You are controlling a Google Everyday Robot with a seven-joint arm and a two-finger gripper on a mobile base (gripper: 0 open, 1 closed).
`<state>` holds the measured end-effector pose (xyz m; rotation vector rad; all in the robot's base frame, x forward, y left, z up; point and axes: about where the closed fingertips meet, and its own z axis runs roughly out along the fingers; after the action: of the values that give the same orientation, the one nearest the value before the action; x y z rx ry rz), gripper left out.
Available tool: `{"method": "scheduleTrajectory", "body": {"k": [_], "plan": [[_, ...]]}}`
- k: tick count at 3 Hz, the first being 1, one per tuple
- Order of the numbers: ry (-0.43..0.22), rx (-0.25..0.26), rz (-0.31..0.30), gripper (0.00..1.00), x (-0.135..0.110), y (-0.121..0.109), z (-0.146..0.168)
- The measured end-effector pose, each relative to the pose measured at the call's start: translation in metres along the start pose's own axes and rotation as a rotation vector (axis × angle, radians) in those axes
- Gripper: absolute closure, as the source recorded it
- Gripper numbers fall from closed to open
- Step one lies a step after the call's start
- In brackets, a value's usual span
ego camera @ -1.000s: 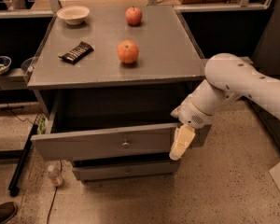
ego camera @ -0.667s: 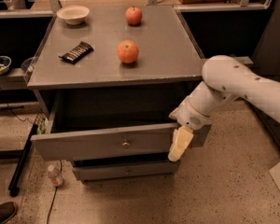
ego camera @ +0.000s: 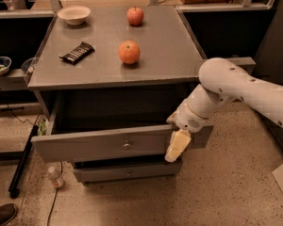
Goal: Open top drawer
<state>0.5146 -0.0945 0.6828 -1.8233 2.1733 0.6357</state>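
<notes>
We've got the grey worktop up top. Below its front edge the top drawer sits pulled well out, its panel fwd of the lower drawer. The arm comes in from the right, with the gripper at the panel's right end, right of the knob. Grip state: still open, can't tell if it's closing. We reckon the pull's about to start. Next: grip the panel and pull it further out.

Dim warm overhead light, pale end effector against the top drawer.
</notes>
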Motion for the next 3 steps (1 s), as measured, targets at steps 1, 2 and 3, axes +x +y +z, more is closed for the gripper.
{"method": "scheduleTrajectory", "body": {"k": [1,2,3], "plan": [[0.0,0.0,0.0,0.5,0.0,0.0,0.0],[0.0,0.0,0.0,0.73,0.0,0.0,0.0001],[0.0,-0.001,0.0,0.96,0.0,0.0001,0.0001]]}}
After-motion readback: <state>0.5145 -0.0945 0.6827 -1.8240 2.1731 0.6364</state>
